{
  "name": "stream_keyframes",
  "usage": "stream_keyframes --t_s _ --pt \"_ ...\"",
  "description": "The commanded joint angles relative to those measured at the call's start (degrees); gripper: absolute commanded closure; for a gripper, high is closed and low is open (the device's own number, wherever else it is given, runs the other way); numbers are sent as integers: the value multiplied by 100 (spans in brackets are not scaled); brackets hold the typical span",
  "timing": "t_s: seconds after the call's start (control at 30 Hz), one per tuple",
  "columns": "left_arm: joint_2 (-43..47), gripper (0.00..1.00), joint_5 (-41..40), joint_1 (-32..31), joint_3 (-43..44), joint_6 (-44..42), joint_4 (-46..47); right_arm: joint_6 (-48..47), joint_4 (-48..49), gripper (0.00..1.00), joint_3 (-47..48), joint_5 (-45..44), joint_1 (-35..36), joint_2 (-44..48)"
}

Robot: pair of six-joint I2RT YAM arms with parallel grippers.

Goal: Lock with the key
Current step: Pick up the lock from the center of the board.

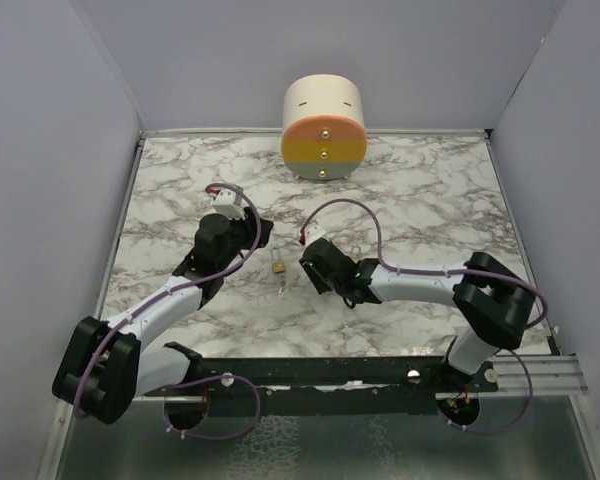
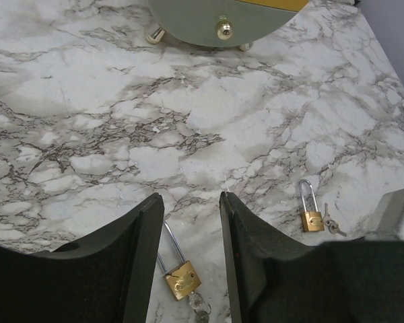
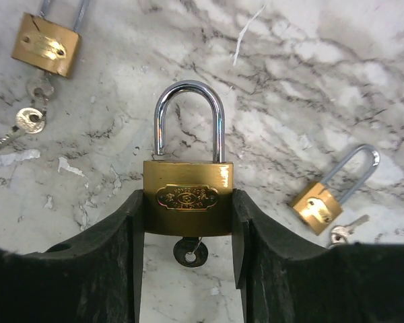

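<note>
Stage: early, key turn seemingly left | brass steel-shackled padlock (image 3: 188, 197), well this side of striped cream drum (image 1: 323, 125), clamped by right gripper (image 3: 188, 202) | dark key (image 3: 190, 252) in keyhole | left gripper (image 2: 190, 198) fingers apart, empty

left arm (image 1: 160, 305) stretched forward; left fingers (image 2: 141, 269) parted | right arm (image 1: 420, 280) folded inward; right fingers (image 3: 114, 269) clamping padlock (image 3: 188, 198)

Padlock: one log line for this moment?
right gripper: shut on padlock | key: in keyhole | left gripper: open, empty
</note>
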State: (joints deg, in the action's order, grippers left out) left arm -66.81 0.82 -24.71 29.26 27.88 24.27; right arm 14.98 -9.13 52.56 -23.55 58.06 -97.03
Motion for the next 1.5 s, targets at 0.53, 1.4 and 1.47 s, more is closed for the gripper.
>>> stream_keyframes --t_s 0.53,1.4,1.47 --pt "1053 56 -185 45 285 -398 -642 -2385 6478 99 -2928 1741 13 3570" --pt "1767 55 2469 35 1288 -484 -832 -2049 10963 99 -4269 2265 -257 2728" --pt "1774 55 2707 27 1302 -443 -746 -2032 10976 99 -4218 2391 -314 2575"
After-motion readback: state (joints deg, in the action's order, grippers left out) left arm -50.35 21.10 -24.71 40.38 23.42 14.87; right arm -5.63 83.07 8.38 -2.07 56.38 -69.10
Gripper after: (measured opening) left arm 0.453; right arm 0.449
